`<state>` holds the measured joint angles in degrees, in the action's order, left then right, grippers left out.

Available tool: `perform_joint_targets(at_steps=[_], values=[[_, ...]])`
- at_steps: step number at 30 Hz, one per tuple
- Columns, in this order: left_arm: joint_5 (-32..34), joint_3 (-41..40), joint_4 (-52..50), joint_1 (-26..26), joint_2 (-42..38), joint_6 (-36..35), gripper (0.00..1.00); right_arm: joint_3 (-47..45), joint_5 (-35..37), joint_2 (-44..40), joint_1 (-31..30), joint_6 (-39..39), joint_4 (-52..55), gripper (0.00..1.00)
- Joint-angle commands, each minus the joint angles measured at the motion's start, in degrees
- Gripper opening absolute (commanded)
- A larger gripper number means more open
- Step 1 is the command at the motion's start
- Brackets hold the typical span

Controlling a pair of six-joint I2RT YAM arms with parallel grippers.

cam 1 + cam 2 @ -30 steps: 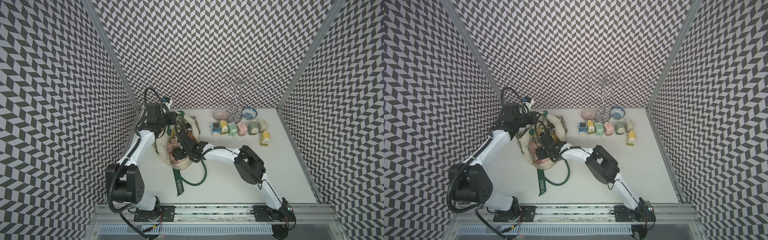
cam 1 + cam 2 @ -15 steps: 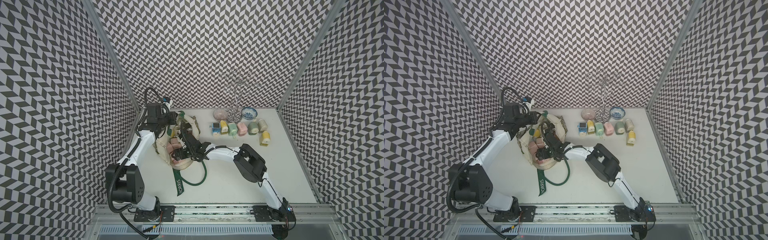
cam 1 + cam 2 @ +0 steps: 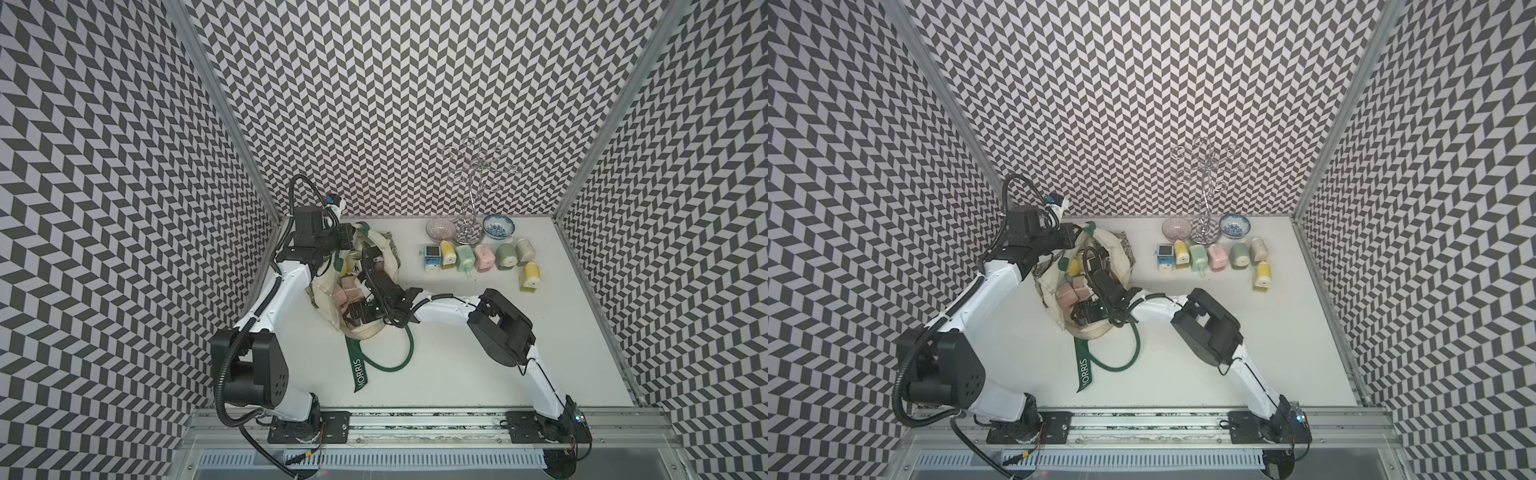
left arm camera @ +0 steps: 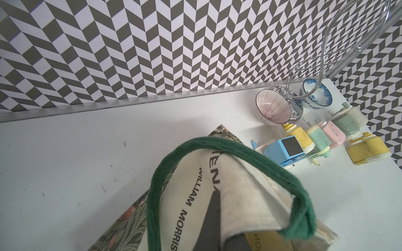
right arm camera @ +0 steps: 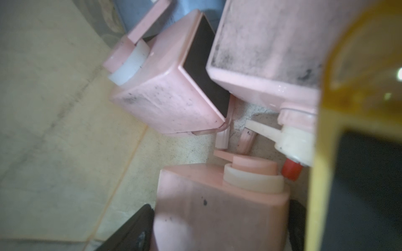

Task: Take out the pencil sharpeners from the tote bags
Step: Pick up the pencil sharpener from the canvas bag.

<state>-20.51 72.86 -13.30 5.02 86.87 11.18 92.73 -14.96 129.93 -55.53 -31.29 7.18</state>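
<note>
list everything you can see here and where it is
tote bag: one, cream with green straps, lying open at the table's back left
sharpeners in bag: at least three pink, one yellow, inside the tote bag
sharpeners on table: seven, blue, two yellow, two green, pink, beige, grouped at back right
bowls: two, pink-striped and blue-patterned, behind that group
wire stand: one, silver, between the bowls
left gripper: black, shut on the bag's rim
right gripper: black, inside the bag, jaws wide
</note>
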Motion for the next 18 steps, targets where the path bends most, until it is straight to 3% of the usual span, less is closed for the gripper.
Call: perform_joint_targets(at_steps=[1, 8, 13, 18], values=[[1.00, -0.07, 0.12, 0.32, -2.14, -0.90, 0.00, -1.35, -1.96, 2.37, -1.51, -0.62, 9.92, 0.84], [1.70, -0.08, -0.08, 0.44, -2.21, -1.33, 0.00, 5.53, 12.05, 0.67, -3.15, 7.25, 17.96, 0.78], [1.88, -0.08, -0.08, 0.46, -2.23, -1.33, 0.00, 4.10, 20.65, -1.04, -3.52, 11.39, 21.51, 0.76], [1.88, 0.05, -0.24, 0.48, -2.03, -1.27, 0.00, 3.98, 35.52, -3.08, -4.65, 15.37, 26.04, 0.75]])
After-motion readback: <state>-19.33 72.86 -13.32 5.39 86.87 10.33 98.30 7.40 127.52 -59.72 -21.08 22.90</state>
